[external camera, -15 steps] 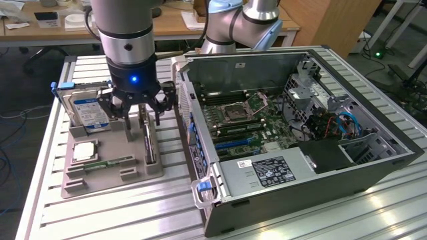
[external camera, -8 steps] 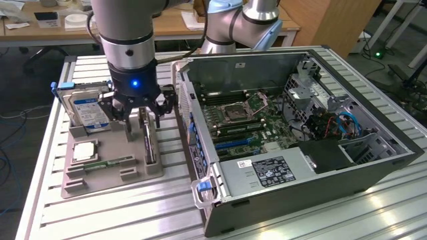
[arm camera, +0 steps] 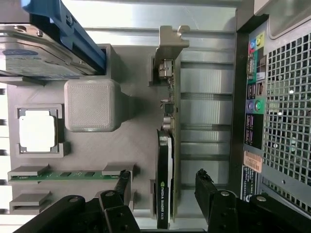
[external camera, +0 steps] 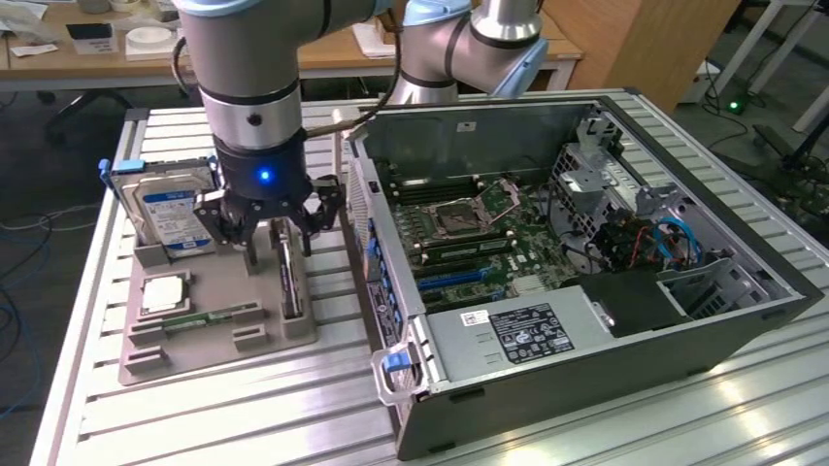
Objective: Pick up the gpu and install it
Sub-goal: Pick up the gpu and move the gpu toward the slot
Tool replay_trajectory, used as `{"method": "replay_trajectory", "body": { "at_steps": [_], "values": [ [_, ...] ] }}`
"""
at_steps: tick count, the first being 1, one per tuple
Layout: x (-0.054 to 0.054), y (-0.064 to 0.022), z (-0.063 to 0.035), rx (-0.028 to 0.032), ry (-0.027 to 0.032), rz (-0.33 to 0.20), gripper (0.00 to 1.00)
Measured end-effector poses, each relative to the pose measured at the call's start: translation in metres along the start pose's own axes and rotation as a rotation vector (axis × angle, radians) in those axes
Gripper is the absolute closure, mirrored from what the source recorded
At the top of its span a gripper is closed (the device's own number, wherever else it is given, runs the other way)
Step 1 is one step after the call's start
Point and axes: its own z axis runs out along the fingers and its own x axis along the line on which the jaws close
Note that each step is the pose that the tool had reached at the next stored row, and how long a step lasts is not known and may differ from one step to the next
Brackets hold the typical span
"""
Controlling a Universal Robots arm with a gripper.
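I've got the pincer [external camera: 276,239] spread wide astride the gpu [arm camera: 165,170], gripping nothing, the card standing on edge in a slot at the grey holder tray's [arm camera: 141,145] side nearest the computer case [arm camera: 272,97] so both faces stay reachable, with bare tray one side and a strip of tabletop [arm camera: 204,111] the other.

Robot arm [external camera: 250,68] posed upright with its wrist [external camera: 259,175], lit blue, pointing straight down, and the gripper [external camera: 279,243] below it with both dark fingers [arm camera: 208,189] spread wide apart.
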Motion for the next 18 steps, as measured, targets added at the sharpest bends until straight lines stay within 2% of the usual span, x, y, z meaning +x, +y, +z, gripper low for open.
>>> {"method": "replay_trajectory", "body": {
  "at_steps": [14,18],
  "values": [
    [0.0,-0.0007,0.025,0.0,0.0008,-0.006,0.35],
    [0.0,-0.0008,0.0262,0.0001,0.001,-0.007,0.35]
  ]
}}
